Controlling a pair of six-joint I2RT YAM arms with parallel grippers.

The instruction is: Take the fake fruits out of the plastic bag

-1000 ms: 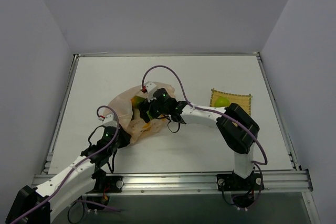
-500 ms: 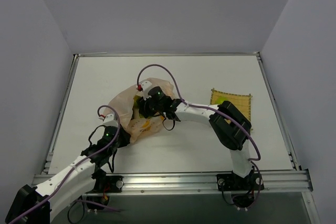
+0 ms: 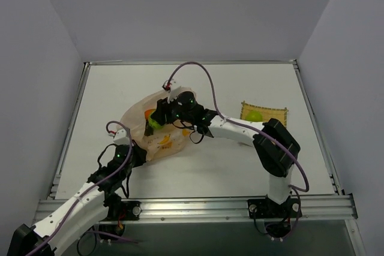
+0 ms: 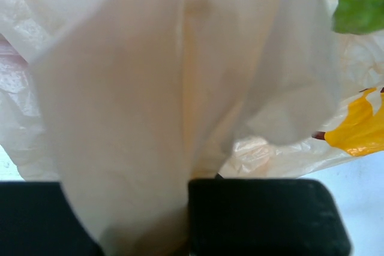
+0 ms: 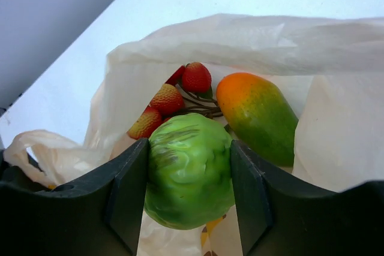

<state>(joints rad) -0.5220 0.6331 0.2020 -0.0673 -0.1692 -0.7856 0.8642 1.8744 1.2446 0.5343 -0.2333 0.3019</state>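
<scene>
Bag crumpled on surface; left gripper pinched tight on its edge. Right gripper clamped around round green fruit at bag mouth; oval fruit, red cluster inside.

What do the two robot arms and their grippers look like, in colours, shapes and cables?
Both the left arm and the right arm have white tubular links with bulky black joints. A thin purple cable loops along each. Small green lights glow at the wrists. The grippers' fingers are flat and matte black.
</scene>
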